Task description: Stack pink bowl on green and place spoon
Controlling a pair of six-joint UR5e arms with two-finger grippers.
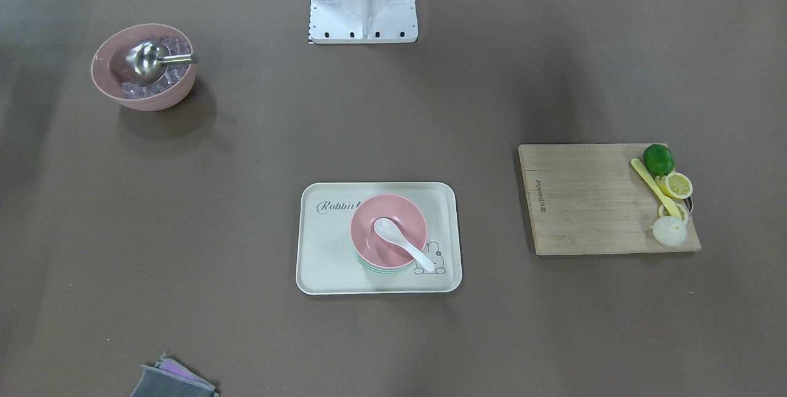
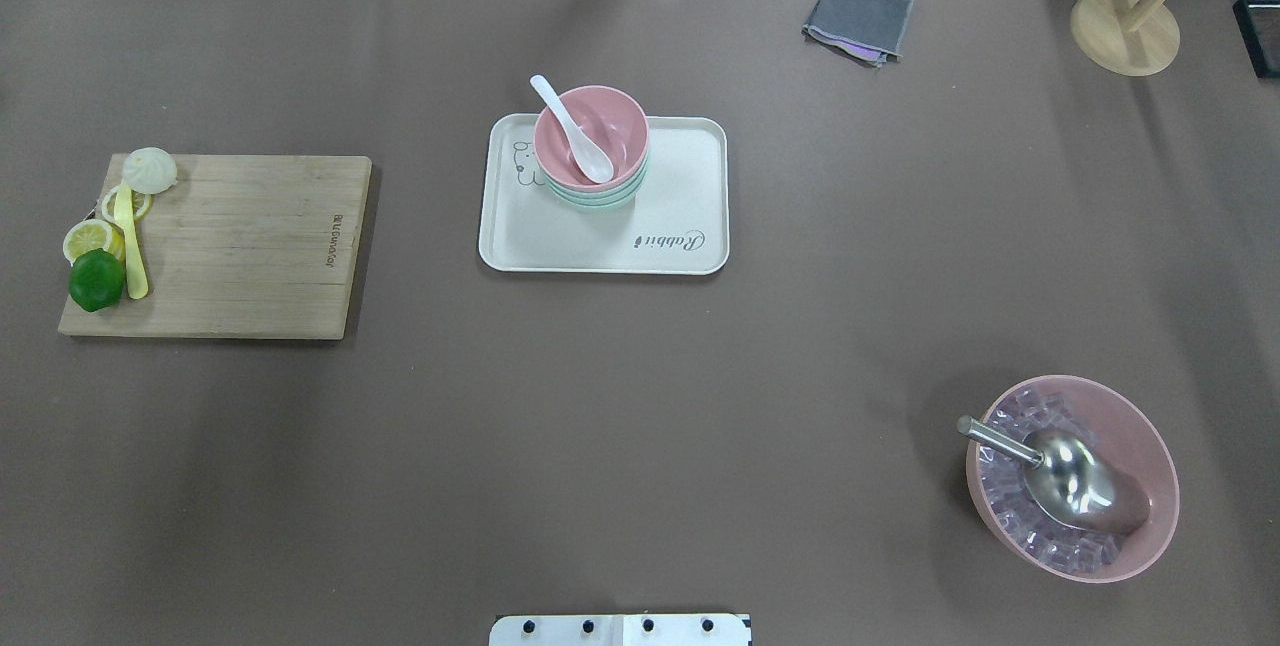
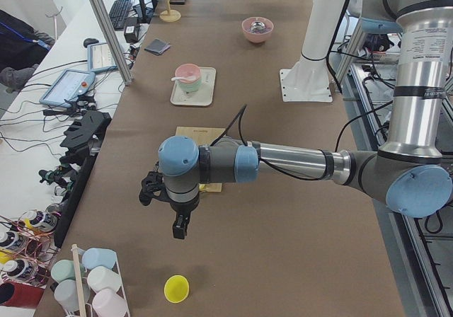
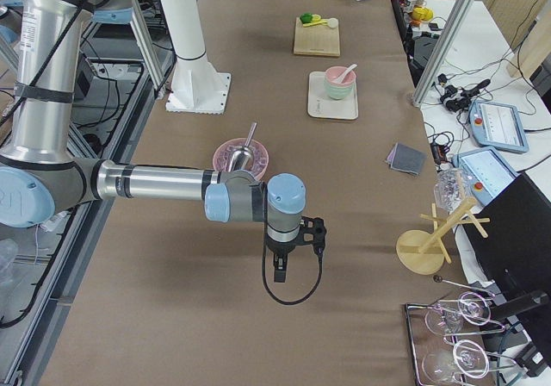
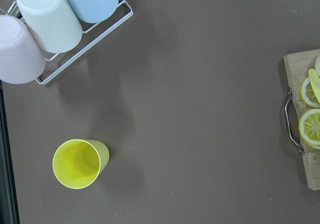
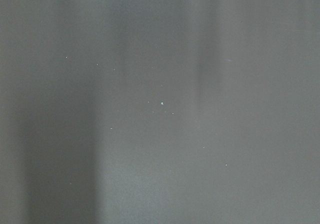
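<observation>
Brown table (image 1: 184,231): pink bowl (image 1: 399,212) sits on green bowl (image 2: 592,202), spoon (image 1: 403,243) inside — far from left gripper (image 3: 180,228) and right gripper (image 4: 280,271); jaw states indiscernible. Judged done — hold arms clear.

Pink bowl (image 1: 393,208): upright, nested in green bowl (image 2: 596,202). Only pale mint bands of the green one show under the pink rim. The stack sits on a cream rabbit-print tray (image 1: 326,255), close to the rabbit drawing. White spoon (image 1: 403,241): scoop down in the pink bowl's hollow, handle leaning on the rim and jutting out over the tray.
</observation>
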